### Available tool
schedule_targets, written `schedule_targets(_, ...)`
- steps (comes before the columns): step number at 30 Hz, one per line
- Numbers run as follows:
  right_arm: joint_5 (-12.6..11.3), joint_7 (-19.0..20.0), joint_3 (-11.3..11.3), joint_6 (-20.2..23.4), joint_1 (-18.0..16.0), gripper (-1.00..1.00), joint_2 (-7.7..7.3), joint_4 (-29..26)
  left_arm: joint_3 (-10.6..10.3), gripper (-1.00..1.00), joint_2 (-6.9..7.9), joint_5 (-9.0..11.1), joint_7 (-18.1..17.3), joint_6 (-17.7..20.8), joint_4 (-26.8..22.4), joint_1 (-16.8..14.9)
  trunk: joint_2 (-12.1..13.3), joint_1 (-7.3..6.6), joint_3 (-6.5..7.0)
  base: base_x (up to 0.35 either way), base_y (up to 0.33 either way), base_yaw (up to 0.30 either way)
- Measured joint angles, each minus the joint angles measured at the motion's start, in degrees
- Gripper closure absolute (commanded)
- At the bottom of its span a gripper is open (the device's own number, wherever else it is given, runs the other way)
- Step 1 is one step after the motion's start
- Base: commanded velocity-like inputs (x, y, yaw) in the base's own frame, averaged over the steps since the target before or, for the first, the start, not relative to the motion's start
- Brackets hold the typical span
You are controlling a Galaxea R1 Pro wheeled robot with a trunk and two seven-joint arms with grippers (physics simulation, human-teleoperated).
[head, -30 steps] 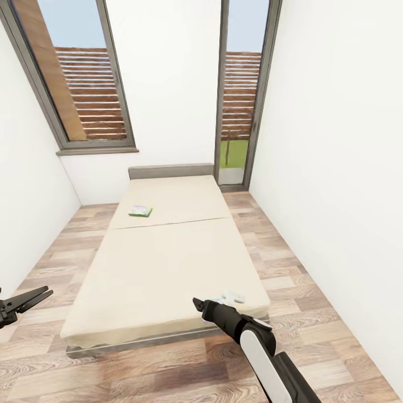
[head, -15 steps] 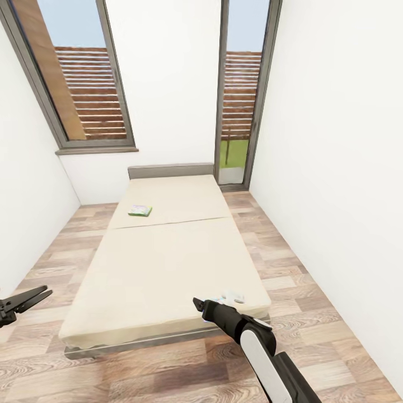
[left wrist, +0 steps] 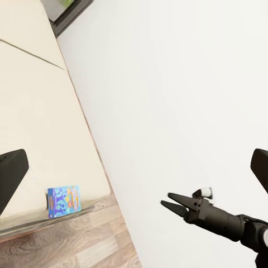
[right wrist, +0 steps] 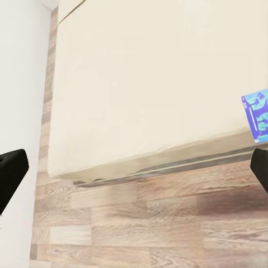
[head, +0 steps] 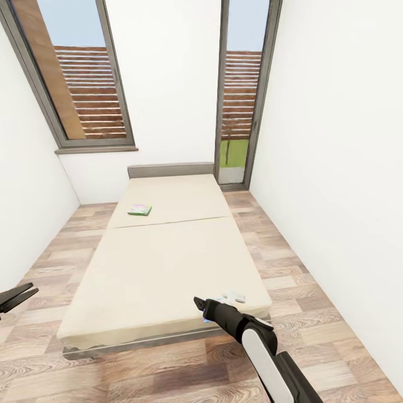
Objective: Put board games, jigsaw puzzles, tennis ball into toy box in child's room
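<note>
Beige bed, green-edged pale blue game, blue-purple game, wood-plank floor, white walls

The right arm reaches forward from the lower right of the head view, white forearm leading into a black wrist, and its right gripper has the fingers wide open. The left gripper pokes in low at the left edge, fingers wide open.

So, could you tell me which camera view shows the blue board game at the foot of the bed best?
The left wrist view: the blue board game shows whole on the bed corner. The right wrist view cuts it at the frame edge; in the head view the right gripper partly hides it.
</note>
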Motion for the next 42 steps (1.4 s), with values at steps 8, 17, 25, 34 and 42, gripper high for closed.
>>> schedule_targets(8, -0.1, 1.0, -0.3, 0.1, 0.0, -1.0, -0.04, 0.1, 0.4, -1.0, 1.04, -0.1, 0.0, 0.8, 0.0, 0.0, -3.2, 1.76, -1.44, 0.0, 0.0, 0.0)
schedule_targets(17, -0.2, 1.2, -0.4, 0.1, 0.0, -1.0, -0.08, 0.2, 0.5, -1.0, 1.25, -0.2, 0.0, 0.9, 0.0, 0.0, -6.8, 3.74, -3.06, 0.0, 0.0, 0.0)
schedule_targets(25, -0.1, 1.3, -0.4, 0.1, 0.0, -1.0, -0.06, 0.2, 0.5, -1.0, 1.27, -0.1, 0.0, 0.9, 0.0, 0.0, -10.0, 5.5, -4.5, -0.013, 0.0, 0.0)
schedule_targets(34, -0.2, 1.3, -0.4, 0.1, 0.0, -1.0, -0.03, 0.2, 0.4, -1.0, 1.27, -0.2, 0.0, 0.9, 0.0, 0.0, -13.7, 7.5, -6.12, -0.184, 0.0, 0.0)
schedule_targets(42, -0.2, 1.3, -0.4, 0.1, 0.0, -1.0, -0.03, 0.2, 0.4, -1.0, 1.27, -0.2, 0.0, 0.9, -0.1, 0.0, -16.9, 9.24, -7.56, -0.052, 0.0, 0.0)
